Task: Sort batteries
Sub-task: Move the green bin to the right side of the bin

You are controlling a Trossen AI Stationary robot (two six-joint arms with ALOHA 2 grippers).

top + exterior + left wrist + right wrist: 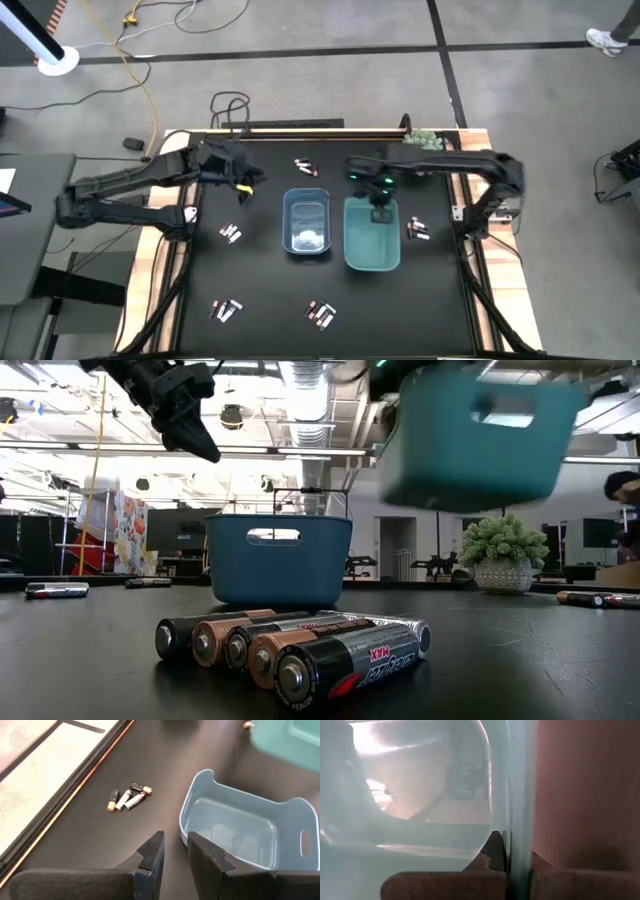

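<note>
Small batteries lie in groups on the black table: a far group (305, 167), a left group (230, 233), a right group (417, 229), and two near groups (227, 309) (320, 314). One near group fills the low view (290, 645). The blue bin (307, 222) stands on the table with nothing inside. My right gripper (381, 208) is shut on the teal bin (372, 245), which hangs in the air (480, 435). My left gripper (245, 180) hovers left of the blue bin, its fingers slightly open and empty (175, 855). My right gripper (512, 855) pinches the teal bin's far short wall at the rim (517, 795), one finger inside the bin and one outside. The fingers come from above, pointing down. The bin is lifted clear of the table and hangs below the fingers, slightly tilted.
A potted plant (422, 140) stands at the table's far right corner. A wooden border (170, 250) edges the table's left side. Bare black table (270, 290) lies between the bins and the near battery groups.
</note>
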